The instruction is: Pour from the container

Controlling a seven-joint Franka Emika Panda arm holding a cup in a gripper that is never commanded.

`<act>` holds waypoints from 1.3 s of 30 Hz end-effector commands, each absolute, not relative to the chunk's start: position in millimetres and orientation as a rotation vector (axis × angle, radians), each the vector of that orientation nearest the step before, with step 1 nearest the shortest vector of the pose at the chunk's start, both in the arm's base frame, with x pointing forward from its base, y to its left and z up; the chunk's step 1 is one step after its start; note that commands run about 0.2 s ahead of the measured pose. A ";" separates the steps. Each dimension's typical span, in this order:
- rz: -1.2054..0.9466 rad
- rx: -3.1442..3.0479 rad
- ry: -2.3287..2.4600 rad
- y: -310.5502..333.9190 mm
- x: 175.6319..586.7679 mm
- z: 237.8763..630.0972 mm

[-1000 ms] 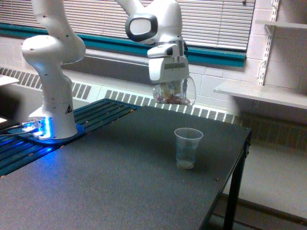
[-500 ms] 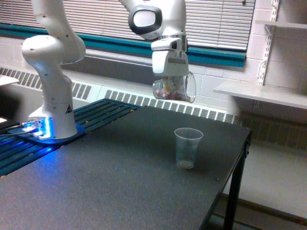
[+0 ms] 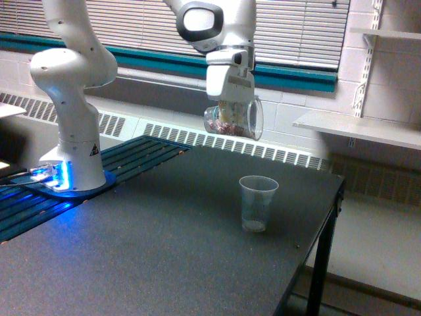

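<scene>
The gripper (image 3: 231,113) clasps the handled clear jar (image 3: 231,121) in the air; below it, slightly toward the exterior view's right, a tapered plastic cup (image 3: 257,203) stands upright on the dark table (image 3: 151,257).

White glossy arm (image 3: 72,72), rounded bulbous joint housings. White oval panel with dark grey rim on wrist housing (image 3: 197,23). Boxy white gripper (image 3: 229,108) body, grey band above, small dark label on front. Thick cylindrical base column, small black triangular marking (image 3: 93,149) near bottom. Blue glowing light (image 3: 56,174) at foot.
</scene>
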State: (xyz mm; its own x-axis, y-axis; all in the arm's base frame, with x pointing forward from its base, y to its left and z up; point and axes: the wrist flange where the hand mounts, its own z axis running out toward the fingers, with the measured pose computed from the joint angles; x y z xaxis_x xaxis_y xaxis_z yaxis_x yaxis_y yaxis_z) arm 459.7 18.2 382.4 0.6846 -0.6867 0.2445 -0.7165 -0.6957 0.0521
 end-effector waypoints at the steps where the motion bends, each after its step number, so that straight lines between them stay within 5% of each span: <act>1: 0.310 2.733 -1.110 17.1 461.5 395.7; 39: 0.150 2.641 -1.060 26.7 462.9 412.3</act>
State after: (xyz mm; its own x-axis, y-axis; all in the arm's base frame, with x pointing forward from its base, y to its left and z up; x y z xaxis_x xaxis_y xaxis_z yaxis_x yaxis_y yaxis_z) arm 461.4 19.6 410.2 0.7107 -0.6722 0.2073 -0.7034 -0.6797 0.2077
